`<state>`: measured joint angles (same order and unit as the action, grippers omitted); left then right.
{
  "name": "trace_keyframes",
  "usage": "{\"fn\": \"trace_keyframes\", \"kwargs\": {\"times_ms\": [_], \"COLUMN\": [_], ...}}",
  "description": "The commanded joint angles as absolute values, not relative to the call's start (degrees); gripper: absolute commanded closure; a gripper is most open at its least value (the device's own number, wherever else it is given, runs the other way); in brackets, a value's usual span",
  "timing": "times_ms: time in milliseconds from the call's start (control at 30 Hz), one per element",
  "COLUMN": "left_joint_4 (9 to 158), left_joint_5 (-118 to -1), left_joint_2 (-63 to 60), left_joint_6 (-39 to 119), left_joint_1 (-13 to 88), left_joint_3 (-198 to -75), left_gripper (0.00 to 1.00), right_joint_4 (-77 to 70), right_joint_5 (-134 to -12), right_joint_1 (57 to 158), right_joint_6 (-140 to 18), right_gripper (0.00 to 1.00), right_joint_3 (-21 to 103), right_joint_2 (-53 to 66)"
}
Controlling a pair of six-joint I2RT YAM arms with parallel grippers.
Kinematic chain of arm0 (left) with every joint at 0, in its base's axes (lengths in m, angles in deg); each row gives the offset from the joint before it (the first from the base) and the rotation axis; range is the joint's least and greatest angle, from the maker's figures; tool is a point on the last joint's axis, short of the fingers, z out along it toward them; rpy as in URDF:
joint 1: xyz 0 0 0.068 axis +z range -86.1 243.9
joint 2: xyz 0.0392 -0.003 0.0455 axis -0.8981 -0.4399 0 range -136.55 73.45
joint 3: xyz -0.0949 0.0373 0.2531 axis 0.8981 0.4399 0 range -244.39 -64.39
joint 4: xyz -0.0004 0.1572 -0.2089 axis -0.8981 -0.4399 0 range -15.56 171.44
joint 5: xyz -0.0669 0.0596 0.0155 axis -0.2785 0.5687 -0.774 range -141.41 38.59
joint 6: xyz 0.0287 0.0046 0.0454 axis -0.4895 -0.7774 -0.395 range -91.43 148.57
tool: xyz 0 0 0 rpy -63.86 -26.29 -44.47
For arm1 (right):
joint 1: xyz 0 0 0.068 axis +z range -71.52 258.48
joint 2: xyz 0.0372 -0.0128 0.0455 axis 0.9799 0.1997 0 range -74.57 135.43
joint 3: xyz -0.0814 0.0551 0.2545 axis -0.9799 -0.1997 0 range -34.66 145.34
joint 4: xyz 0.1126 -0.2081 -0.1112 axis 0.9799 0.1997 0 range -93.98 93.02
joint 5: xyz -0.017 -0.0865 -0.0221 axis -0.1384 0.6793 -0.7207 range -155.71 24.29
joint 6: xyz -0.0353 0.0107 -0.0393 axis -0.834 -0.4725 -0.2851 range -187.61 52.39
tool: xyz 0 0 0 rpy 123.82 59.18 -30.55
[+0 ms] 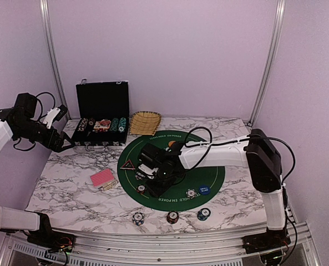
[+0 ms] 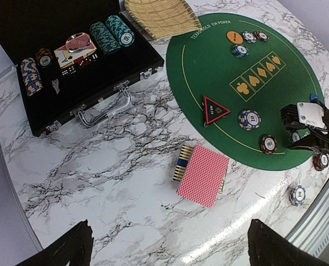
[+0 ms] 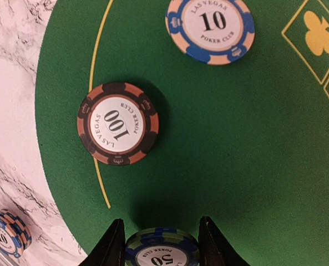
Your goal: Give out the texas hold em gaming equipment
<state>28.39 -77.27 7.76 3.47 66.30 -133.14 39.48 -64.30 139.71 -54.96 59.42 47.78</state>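
Note:
On the green poker mat [image 1: 214,172], my right gripper [image 3: 161,246] is shut on a blue-green 50 chip stack [image 3: 161,252], held just above the felt with its shadow underneath. A brown 100 chip [image 3: 118,123] and a blue 10 chip [image 3: 209,23] lie on the mat ahead of it. The pink-backed deck of cards [image 2: 203,175] lies on the marble beside the mat. The black-red triangle marker [image 2: 214,109] and the orange disc [image 2: 234,37] sit on the mat, and so does the blue disc [image 1: 203,189]. My left gripper [image 1: 64,143] hangs open, high over the table's left side, holding nothing.
The open black case [image 2: 70,61] with chip rows stands at the back left, a straw basket [image 2: 161,16] beside it. Three chip stacks [image 1: 172,216] sit on the marble near the front edge. One of them, a 10 chip stack [image 3: 6,233], lies just off the mat.

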Motion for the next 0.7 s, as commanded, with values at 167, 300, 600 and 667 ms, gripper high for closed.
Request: {"fn": "trace_keyframes", "kwargs": {"times_ms": [167,300,600,667], "left_joint_4": [26.8,26.8,26.8,26.8], "left_joint_5": [-77.5,-77.5,-77.6,-77.7], "left_joint_2": [8.4,8.3,8.3,8.3], "left_joint_6": [2.9,2.9,3.0,3.0], "left_joint_1": [66.1,66.1,66.1,66.1], "left_joint_3": [-134.8,-134.9,-134.9,-134.9], "left_gripper": [0.01,0.01,0.01,0.01], "right_joint_4": [36.8,36.5,36.9,36.9], "right_joint_5": [-67.9,-68.0,-67.5,-67.4], "right_joint_1": [139.7,139.7,139.3,139.1], "right_joint_6": [-56.8,-56.8,-57.1,-57.2], "right_gripper": [0.68,0.65,0.40,0.38], "right_joint_3": [60.7,60.2,60.2,60.2], "right_joint_2": [49.5,49.8,49.6,49.4]}}
